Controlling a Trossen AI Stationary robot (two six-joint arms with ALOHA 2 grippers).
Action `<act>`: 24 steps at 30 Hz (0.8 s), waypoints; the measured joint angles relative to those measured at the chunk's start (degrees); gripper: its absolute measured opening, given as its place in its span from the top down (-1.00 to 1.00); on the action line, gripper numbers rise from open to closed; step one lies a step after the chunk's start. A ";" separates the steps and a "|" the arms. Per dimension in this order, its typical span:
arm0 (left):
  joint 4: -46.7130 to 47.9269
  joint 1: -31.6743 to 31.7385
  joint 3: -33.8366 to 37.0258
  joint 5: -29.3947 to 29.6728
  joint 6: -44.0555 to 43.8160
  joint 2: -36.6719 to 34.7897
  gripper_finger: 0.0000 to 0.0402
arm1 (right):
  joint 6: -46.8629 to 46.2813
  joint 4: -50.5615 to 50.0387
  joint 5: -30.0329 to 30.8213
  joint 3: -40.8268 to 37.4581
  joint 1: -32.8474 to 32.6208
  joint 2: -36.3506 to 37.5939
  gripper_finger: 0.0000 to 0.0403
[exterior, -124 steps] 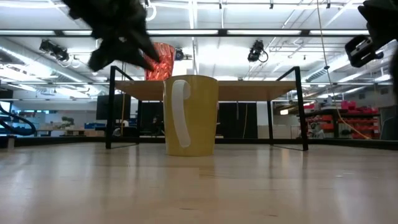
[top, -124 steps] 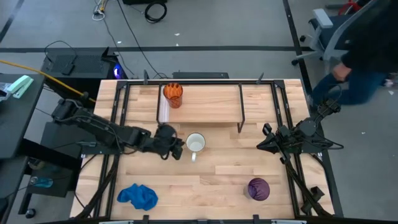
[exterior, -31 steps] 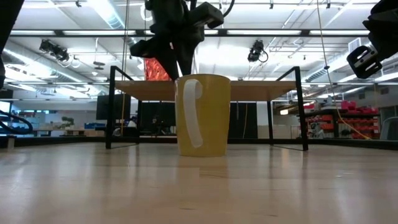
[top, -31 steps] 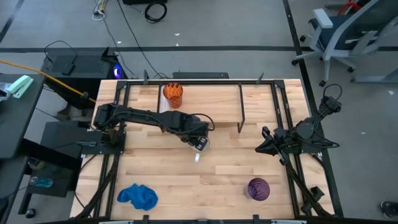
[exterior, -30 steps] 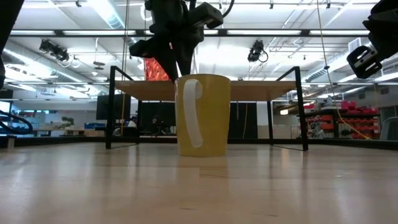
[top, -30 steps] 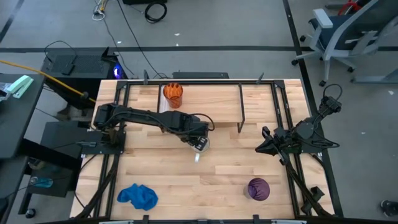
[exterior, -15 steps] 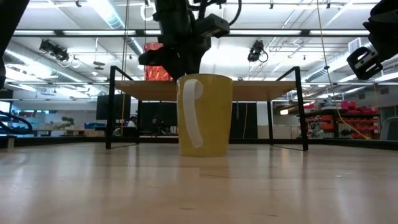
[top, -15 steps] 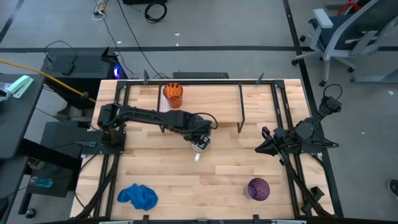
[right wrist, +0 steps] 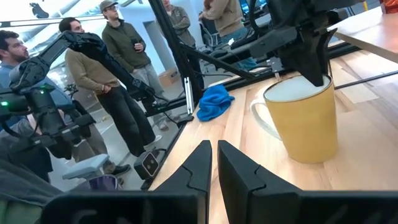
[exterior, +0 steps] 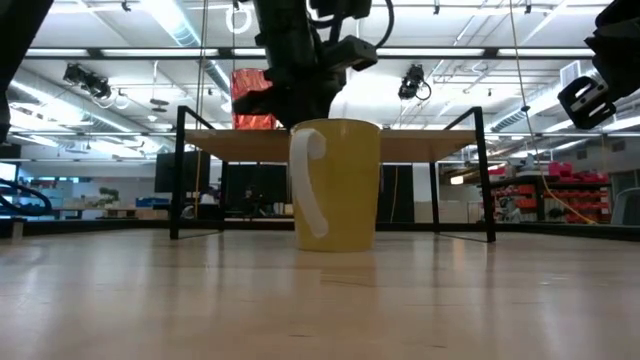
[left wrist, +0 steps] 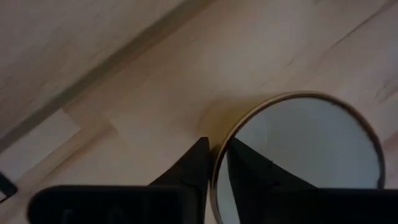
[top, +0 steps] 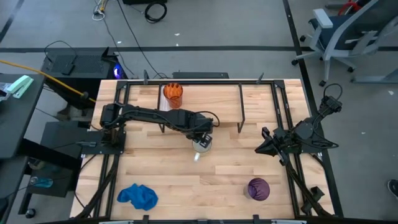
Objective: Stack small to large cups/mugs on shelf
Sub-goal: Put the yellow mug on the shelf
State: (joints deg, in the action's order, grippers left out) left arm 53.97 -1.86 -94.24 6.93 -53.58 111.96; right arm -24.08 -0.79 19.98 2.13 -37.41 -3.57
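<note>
Now grasping step: left end effector [left wrist: 214, 163] straddles the mug [top: 201, 144] rim, fingers nearly clamped on it; next, shift mug a little toward the front on the table and let go; right end effector [right wrist: 213, 163] idle, fingers together.

My high camera looks straight down on the whole counter [top: 249, 180]. My low one sits at counter height, close to the mug [exterior: 335, 185], facing the room behind. The left wrist camera peers down at the mug's rim from very near; the right wrist camera sees it across the counter.
</note>
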 joint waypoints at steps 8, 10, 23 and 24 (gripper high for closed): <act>1.07 -2.47 -0.07 -1.55 -2.13 -0.11 0.90 | -0.43 0.08 -0.59 0.00 0.00 -0.11 0.83; 1.08 -3.34 -0.07 -1.52 -2.78 -0.11 0.89 | -0.43 0.08 -0.59 0.00 0.00 -0.11 0.83; 9.80 -12.49 -0.24 4.25 -13.69 -0.37 0.92 | -0.42 0.04 -0.61 0.00 0.00 -0.11 0.83; 9.98 -13.01 -0.23 4.74 -14.29 -0.37 0.92 | -0.42 0.04 -0.61 0.00 0.00 -0.11 0.83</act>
State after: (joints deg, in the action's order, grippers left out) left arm 63.95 -14.87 -94.46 11.67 -67.87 111.59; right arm -24.50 -0.75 19.38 2.13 -37.41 -3.68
